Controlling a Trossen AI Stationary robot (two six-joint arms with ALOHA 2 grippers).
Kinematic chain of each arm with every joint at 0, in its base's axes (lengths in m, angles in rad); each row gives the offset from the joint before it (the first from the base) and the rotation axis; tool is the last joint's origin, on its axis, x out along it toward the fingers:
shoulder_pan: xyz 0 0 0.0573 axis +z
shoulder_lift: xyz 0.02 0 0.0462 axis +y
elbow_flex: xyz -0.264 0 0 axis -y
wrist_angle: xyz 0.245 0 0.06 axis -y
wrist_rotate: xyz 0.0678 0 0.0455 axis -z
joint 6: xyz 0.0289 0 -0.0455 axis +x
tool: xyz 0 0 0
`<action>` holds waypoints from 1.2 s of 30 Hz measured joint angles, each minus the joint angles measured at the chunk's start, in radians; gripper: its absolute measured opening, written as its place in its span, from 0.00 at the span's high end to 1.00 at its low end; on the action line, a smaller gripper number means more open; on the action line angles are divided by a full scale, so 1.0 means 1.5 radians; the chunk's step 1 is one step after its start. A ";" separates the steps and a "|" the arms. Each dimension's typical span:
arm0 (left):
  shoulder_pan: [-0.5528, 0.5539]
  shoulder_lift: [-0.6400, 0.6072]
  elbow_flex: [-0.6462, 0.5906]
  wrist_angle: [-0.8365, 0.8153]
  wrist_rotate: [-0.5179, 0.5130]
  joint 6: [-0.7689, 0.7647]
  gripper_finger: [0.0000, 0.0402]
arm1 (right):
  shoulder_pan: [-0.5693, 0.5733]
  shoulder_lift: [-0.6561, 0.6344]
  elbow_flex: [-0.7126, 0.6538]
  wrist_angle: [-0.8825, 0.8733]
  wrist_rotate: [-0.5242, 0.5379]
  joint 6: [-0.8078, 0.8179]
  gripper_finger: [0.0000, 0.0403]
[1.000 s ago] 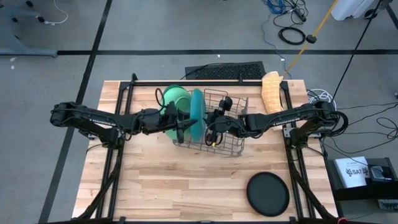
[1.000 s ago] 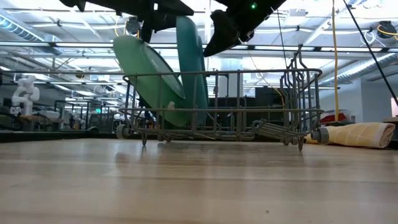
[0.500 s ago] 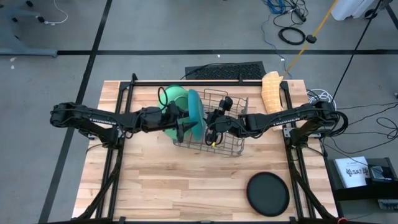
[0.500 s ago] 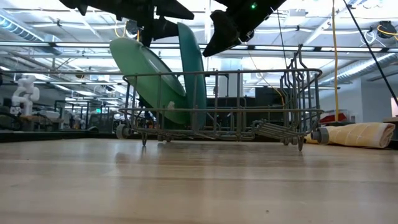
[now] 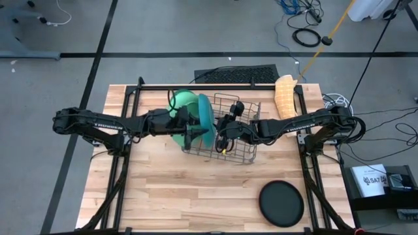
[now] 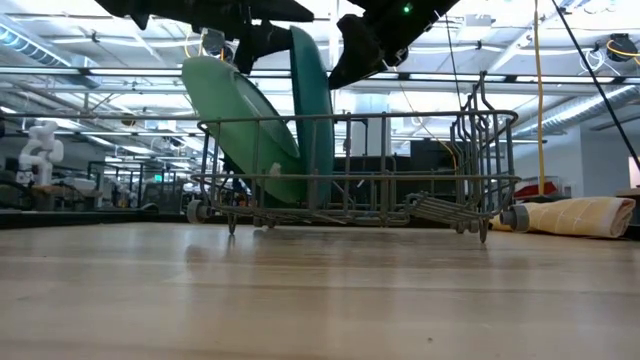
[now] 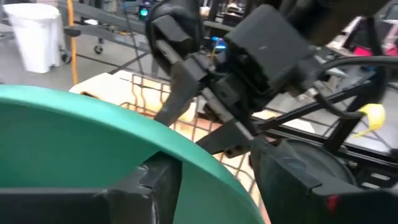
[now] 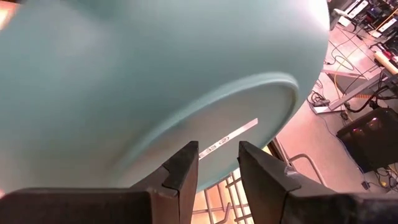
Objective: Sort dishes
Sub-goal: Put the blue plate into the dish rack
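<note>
A: Where do the dishes stand?

B: Two are on edge in the grey wire rack [image 5: 232, 130] at the back middle of the pale wooden surface [image 5: 189, 196]. The large light-green round plate [image 6: 240, 125] leans at the rack's left end, and the large teal-green round plate [image 6: 312, 115] stands nearly upright just beside it, toward the rack's middle. The third dish, a smaller round plate [image 5: 281, 203] showing its black face, lies flat near the front right corner of the surface, well apart from the rack.

A: And the left end effector?

B: The left end effector [image 5: 193, 129] is at the top rim of the teal-green plate. In the left wrist view its two dark fingers [image 7: 163, 180] stand on either side of that rim, with the plate's edge running between them. They look parted around it; I cannot tell whether they press on it.

A: The right one?

B: The right end effector [image 5: 223, 138] hangs above the rack's middle, close by the teal-green plate's other face. Its fingers [image 8: 183, 168] are a little apart with nothing between them; the plate fills the view ahead.

A: Anything else on the surface?

B: A rolled tan cloth [image 5: 285, 96] lies at the back right, beside the rack.
</note>
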 joint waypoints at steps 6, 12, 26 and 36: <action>0.002 0.005 0.000 0.006 0.059 0.011 0.60 | 0.000 0.000 0.000 0.001 0.000 0.000 0.73; 0.003 0.028 0.001 0.025 0.105 0.012 0.65 | 0.000 0.000 0.000 0.002 0.000 0.000 0.73; 0.008 0.057 0.000 0.041 0.157 0.012 0.77 | -0.001 0.000 0.000 -0.002 -0.017 0.009 0.73; 0.011 0.057 -0.001 0.029 0.137 0.039 0.94 | -0.002 0.000 -0.001 -0.012 -0.017 0.010 0.73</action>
